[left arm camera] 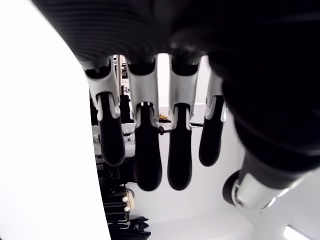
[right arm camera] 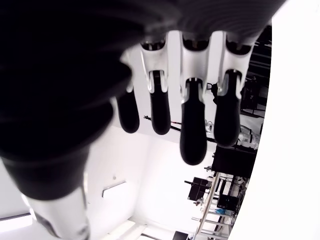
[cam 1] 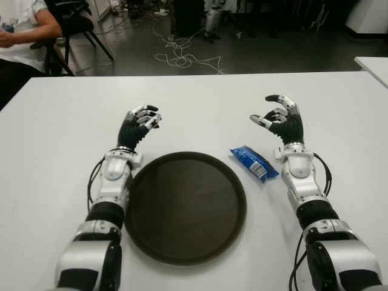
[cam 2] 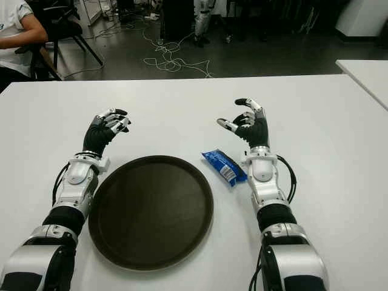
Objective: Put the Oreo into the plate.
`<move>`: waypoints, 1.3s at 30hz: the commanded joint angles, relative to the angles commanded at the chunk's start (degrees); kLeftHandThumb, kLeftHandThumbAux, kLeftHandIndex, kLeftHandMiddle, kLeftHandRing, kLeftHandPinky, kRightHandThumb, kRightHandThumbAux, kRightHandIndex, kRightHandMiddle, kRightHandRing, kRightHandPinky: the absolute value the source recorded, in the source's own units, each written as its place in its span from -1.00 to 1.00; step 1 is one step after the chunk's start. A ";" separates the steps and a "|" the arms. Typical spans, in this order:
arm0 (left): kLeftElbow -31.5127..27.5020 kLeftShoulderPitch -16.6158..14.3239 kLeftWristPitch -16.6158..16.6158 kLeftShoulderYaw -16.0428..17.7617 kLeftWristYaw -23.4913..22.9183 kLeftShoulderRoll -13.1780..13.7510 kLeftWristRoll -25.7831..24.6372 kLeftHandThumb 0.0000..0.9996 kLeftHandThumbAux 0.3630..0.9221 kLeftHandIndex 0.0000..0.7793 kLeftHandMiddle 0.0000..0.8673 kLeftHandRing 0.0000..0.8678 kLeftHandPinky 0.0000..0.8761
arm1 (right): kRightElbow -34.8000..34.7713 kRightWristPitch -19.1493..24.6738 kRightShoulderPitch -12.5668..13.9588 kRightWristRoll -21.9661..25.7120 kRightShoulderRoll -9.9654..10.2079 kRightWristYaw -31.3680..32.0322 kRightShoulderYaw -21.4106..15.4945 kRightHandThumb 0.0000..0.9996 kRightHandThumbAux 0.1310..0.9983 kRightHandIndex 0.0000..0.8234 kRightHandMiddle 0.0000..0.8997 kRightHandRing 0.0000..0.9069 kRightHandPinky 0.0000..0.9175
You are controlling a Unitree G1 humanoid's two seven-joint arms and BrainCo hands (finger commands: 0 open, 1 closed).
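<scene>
A blue Oreo packet (cam 1: 254,162) lies flat on the white table just right of the round dark plate (cam 1: 185,206). My right hand (cam 1: 277,119) hovers behind and right of the packet, fingers spread and holding nothing. On the plate's left side my left hand (cam 1: 140,124) is raised, its fingers relaxed and empty. Both wrist views show only extended fingers (left arm camera: 145,150) with nothing between them. The plate holds nothing.
A person in a white shirt (cam 1: 21,33) sits on a chair at the far left beyond the table. Cables (cam 1: 182,54) lie on the dark floor behind. A second white table's corner (cam 1: 373,63) shows at the right.
</scene>
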 joint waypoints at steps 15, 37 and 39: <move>-1.18 0.82 -0.09 -0.26 0.73 -0.17 0.53 0.65 0.13 -0.02 0.18 0.26 0.23 | -14.08 -3.62 4.12 -12.61 -8.51 -6.28 3.91 -1.00 0.41 -0.48 -0.35 -0.29 -0.26; -1.49 0.92 0.85 -0.57 1.20 -0.30 0.23 0.65 0.14 -0.03 0.18 0.25 0.21 | -61.10 34.68 19.38 -39.09 -21.86 24.81 10.91 -1.00 0.26 -0.97 -0.95 -0.95 -0.95; -1.11 0.72 0.59 -0.43 1.20 -0.38 0.08 0.65 0.14 -0.03 0.18 0.25 0.21 | -64.72 36.12 20.75 -40.04 -23.01 29.13 11.69 -1.00 0.25 -0.99 -0.98 -0.98 -0.98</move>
